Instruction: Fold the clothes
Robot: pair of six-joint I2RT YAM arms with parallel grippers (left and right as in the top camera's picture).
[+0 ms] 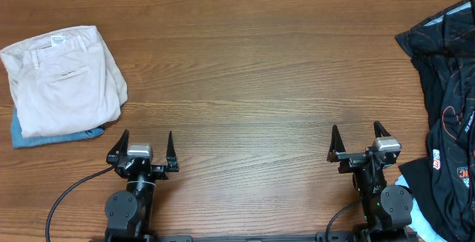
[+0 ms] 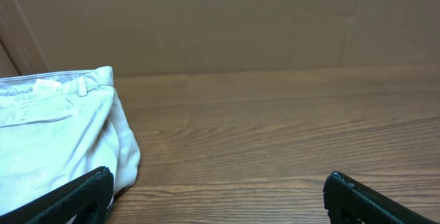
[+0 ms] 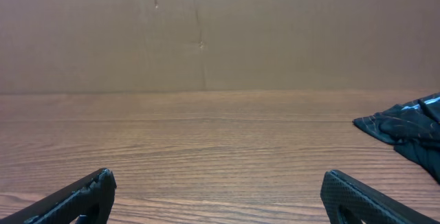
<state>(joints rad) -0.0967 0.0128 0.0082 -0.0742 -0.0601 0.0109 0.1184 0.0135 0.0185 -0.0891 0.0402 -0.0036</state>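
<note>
Wooden table point(image 1: 252, 71): brown, straight grain, matte. The cream shorts point(image 1: 63, 79) lie at the table's far left. They are folded into a rough rectangle of smooth cotton twill, with the waistband toward the table's far edge. A belt loop, a white label and a welt pocket slit are visible. The right-hand fold is rounded and soft. In the left wrist view the shorts point(image 2: 55, 135) show a thick, bulging folded edge. They rest on a folded light-blue denim piece point(image 1: 33, 136), which peeks out on the side nearer the table's front. A black garment point(image 1: 449, 86) is heaped at the table's right end. It is slick, crumpled fabric with an orange and white print. One corner of it point(image 3: 405, 128) enters the right wrist view. The left gripper point(image 1: 147, 134) stands at the table's front left with its jaws spread wide and nothing between them, over bare wood point(image 2: 216, 183). The right gripper point(image 1: 355, 127) stands at the table's front right, likewise spread wide and empty point(image 3: 218, 179). The fingers are black with a matte texture. A plain brown cardboard wall point(image 2: 240, 25) backs the table.
</note>
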